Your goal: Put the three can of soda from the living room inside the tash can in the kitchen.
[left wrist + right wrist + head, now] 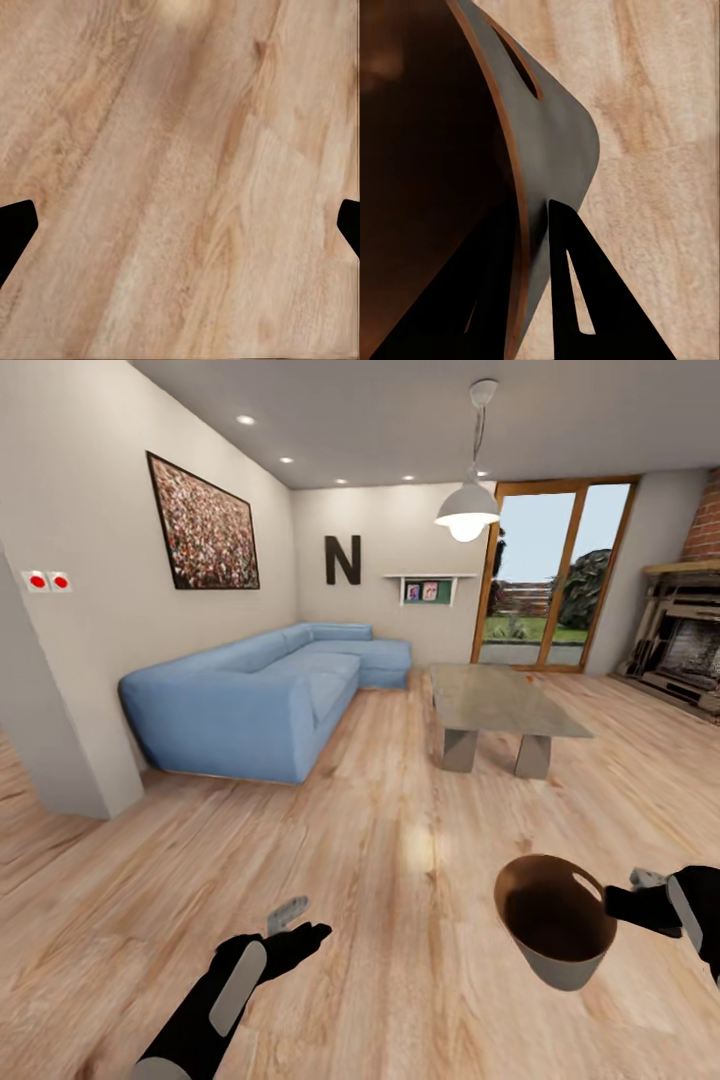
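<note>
Right gripper point(612, 901) clamping trash can point(560, 960) rim at four o'clock; left gripper point(297, 928) spread wide, empty, at seven.

Blue sofa point(262, 695), glass coffee table point(500, 700)

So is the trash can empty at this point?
Empty, as far as visible: the trash can in the right tool shows bare brown interior; no cans.

Tash can point(560, 960): pale grey outside, brown inside. Sofa point(270, 695): blue. Floor point(400, 880): light wood planks. Right gripper point(625, 905): black.
</note>
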Robot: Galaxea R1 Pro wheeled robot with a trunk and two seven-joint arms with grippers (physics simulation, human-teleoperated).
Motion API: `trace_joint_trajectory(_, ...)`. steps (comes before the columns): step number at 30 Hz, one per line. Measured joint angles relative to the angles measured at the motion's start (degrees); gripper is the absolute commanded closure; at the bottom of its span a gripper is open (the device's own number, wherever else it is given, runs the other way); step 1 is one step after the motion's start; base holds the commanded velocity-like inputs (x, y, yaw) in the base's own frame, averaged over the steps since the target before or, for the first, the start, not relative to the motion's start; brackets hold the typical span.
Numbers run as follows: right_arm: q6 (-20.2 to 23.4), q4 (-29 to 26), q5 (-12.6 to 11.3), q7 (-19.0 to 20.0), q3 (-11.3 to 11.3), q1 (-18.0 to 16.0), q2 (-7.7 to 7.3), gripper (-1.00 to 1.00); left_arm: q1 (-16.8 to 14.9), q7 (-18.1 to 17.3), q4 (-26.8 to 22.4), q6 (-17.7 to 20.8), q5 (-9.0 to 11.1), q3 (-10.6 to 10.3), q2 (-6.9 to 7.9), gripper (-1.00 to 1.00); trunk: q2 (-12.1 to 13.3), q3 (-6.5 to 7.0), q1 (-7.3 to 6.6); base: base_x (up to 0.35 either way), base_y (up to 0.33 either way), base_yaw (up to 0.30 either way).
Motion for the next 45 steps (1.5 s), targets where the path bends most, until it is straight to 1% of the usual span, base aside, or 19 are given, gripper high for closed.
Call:
trace_joint_trajectory(2,0.06,0.01,-0.41,0.97,0.03,0.0,-0.17,1.0,0.04,-0.21,0.41,-0.24,0.02,-0.06,-0.03,-1.0,0.0,-0.07,0.0,0.213,-0.295,-0.264)
trace_joint_trajectory(3,-0.04,0.02,0.22,2.18,0.07,0.03,-0.32,1.0,0.07,-0.34,0.95,-0.46,-0.01,-0.1,-0.04,-1.0,0.0,-0.11,0.0,0.227,-0.285,-0.265)
trace_joint_trajectory(4,-0.23,0.0,1.34,4.09,0.1,0.08,-0.45,1.0,0.1,-0.45,1.68,-0.7,-0.15,-0.13,-0.06,-1.0,0.0,-0.15,0.0,0.23,-0.282,-0.265)
trace_joint_trajectory(8,0.06,-0.3,-0.55,6.82,0.11,0.73,-0.54,1.0,0.11,-0.58,2.29,-0.88,-0.24,-0.18,-0.13,-1.0,0.0,-0.29,0.0,0.238,-0.272,-0.265)
trace_joint_trajectory(12,-0.28,-0.44,1.17,9.28,0.19,1.18,-1.22,1.0,0.12,-0.62,2.95,-0.93,-0.31,-0.5,-0.15,-1.0,0.0,-0.44,0.0,0.249,-0.261,-0.265)
trace_joint_trajectory(13,-0.36,-0.34,1.55,10.96,0.24,1.26,-1.78,1.0,0.12,-0.6,3.15,-0.97,-0.32,-1.37,-0.15,-1.0,0.0,-0.47,0.0,0.256,-0.256,-0.265)
trace_joint_trajectory(14,-0.37,-0.26,1.45,12.05,0.25,1.3,-2.02,1.0,0.12,-0.6,3.24,-1.02,-0.32,-1.96,-0.14,-1.0,0.0,-0.51,0.0,0.258,-0.255,-0.264)
trace_joint_trajectory(16,-0.17,-0.13,0.57,14.16,0.26,1.34,-2.38,1.0,0.12,-0.6,3.36,-1.22,-0.22,-3.07,-0.12,-1.0,0.0,-0.59,0.0,0.261,-0.253,-0.262)
trace_joint_trajectory(17,-0.18,-0.05,0.55,15.62,0.3,1.36,-2.61,1.0,0.12,-0.59,3.43,-1.44,-0.14,-3.91,-0.13,-1.0,0.0,-0.63,0.0,0.263,-0.252,-0.261)
trace_joint_trajectory(18,-0.07,-0.02,0.22,16.2,0.3,1.39,-2.71,1.0,0.12,-0.59,3.47,-1.53,-0.1,-4.23,-0.14,-1.0,0.0,-0.67,0.0,0.264,-0.252,-0.26)
trace_joint_trajectory(20,-0.24,0.1,0.71,17.16,0.29,1.56,-2.91,1.0,0.12,-0.6,3.51,-1.68,-0.01,-4.81,-0.15,-1.0,0.0,-0.76,0.0,0.265,-0.251,-0.259)
trace_joint_trajectory(23,-0.66,0.33,2.13,17.72,0.31,1.85,-3.05,1.0,0.12,-0.64,3.54,-1.77,0.04,-5.18,-0.16,-1.0,0.0,-0.89,0.0,0.266,-0.25,-0.259)
trace_joint_trajectory(28,-0.32,0.42,1.05,18.22,0.29,2.07,-3.1,1.0,0.12,-0.63,3.57,-1.88,0.06,-5.4,-0.16,-1.0,0.0,-1.12,0.0,0.267,-0.25,-0.259)
trace_joint_trajectory(32,-0.61,0.41,1.99,18.18,0.3,2.1,-3.12,1.0,0.12,-0.6,3.56,-1.91,0.09,-5.43,-0.16,-1.0,0.0,-1.3,0.0,0.278,-0.232,-0.259)
trace_joint_trajectory(37,-0.35,0.38,1.79,18.27,0.29,2.11,-3.06,1.0,0.12,-0.59,4.18,-1.93,0.11,-5.3,-0.08,-1.0,0.0,-1.49,0.0,0.303,-0.188,-0.261)
trace_joint_trajectory(41,-0.55,0.38,3.08,18.2,0.3,2.11,-3.05,1.0,0.12,-0.58,4.4,-1.93,0.1,-5.31,-0.07,-1.0,0.0,-1.64,0.0,0.317,-0.157,-0.263)
trace_joint_trajectory(45,-0.31,0.37,2.39,18.21,0.29,2.11,-3.04,1.0,0.12,-0.58,4.45,-1.98,0.06,-5.34,-0.07,-1.0,0.0,-1.77,0.0,0.32,-0.162,-0.264)
